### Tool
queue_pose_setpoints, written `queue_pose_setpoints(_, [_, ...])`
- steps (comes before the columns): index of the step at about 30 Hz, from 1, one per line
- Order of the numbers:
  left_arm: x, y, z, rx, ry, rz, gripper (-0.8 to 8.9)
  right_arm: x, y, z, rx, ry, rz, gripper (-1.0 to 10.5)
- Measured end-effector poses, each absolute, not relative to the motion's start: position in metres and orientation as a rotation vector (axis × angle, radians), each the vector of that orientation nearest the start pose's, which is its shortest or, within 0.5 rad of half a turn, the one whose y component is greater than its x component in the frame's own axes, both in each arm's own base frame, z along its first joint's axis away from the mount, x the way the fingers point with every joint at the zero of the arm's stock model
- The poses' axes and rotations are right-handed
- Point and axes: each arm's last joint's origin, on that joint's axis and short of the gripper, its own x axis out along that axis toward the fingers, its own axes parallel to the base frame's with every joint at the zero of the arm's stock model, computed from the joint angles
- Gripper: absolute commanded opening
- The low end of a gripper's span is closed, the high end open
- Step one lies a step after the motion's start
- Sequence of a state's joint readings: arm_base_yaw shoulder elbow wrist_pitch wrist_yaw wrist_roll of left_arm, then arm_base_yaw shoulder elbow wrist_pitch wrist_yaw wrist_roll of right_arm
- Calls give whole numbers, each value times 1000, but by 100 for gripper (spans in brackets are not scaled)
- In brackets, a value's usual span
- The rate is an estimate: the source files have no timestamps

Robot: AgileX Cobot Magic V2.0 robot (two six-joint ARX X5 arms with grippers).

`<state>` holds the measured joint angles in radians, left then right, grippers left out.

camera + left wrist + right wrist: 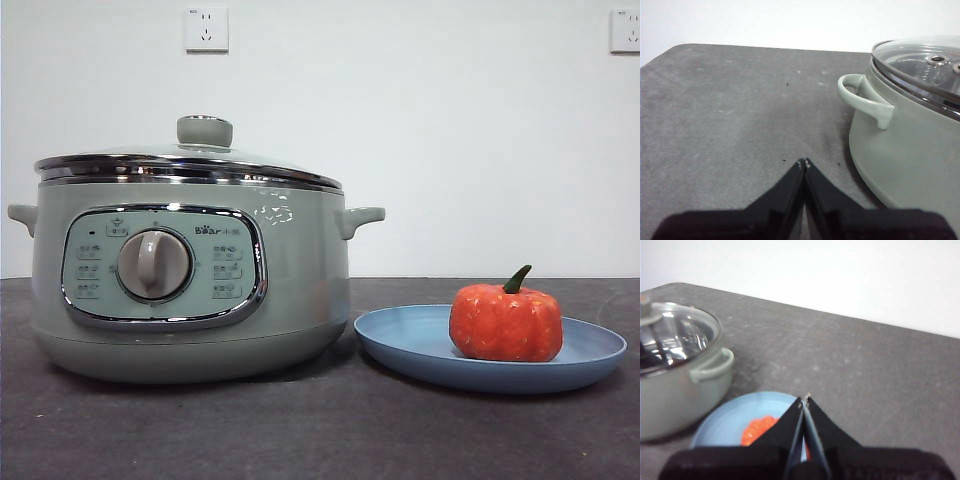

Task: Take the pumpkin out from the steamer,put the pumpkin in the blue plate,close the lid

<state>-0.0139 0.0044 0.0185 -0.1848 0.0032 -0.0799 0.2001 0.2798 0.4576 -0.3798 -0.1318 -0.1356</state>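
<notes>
The pumpkin [505, 322] sits in the blue plate [400, 345], right of the steamer [290, 280], whose lid [190, 158] is on. The left gripper [804, 161] and right gripper [804, 398] are both pressed together, empty.

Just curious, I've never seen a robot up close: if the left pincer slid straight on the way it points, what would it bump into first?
Probably nothing: the shut left pincer points across bare table, passing beside the steamer.
</notes>
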Motion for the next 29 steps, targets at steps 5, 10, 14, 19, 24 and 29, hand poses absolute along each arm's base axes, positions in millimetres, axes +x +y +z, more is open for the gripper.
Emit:
queue_pose_setpoints(5, [95,-1,152,-79,171,-10,-3,90,15,214,-127,197,271,-17])
queue_pose_setpoints(10, [95,-1,152,-79,172,-10,-3,90,14,180,-94,199,251,-17])
queue_pose_setpoints(14, [95,-1,152,-79,171,-10,-3,91,14,161,-67,200,245,-17])
queue_pose_setpoints(19, [95,-1,152,-79,172,-10,-3,92,14,154,-24,218,241,-17])
queue_pose_setpoints(24, [95,-1,152,-79,171,-10,-3,93,14,153,-10,234,239,-17])
queue_pose_setpoints(29, [95,-1,152,-79,172,-10,-3,93,14,153,-9,234,239,-17])
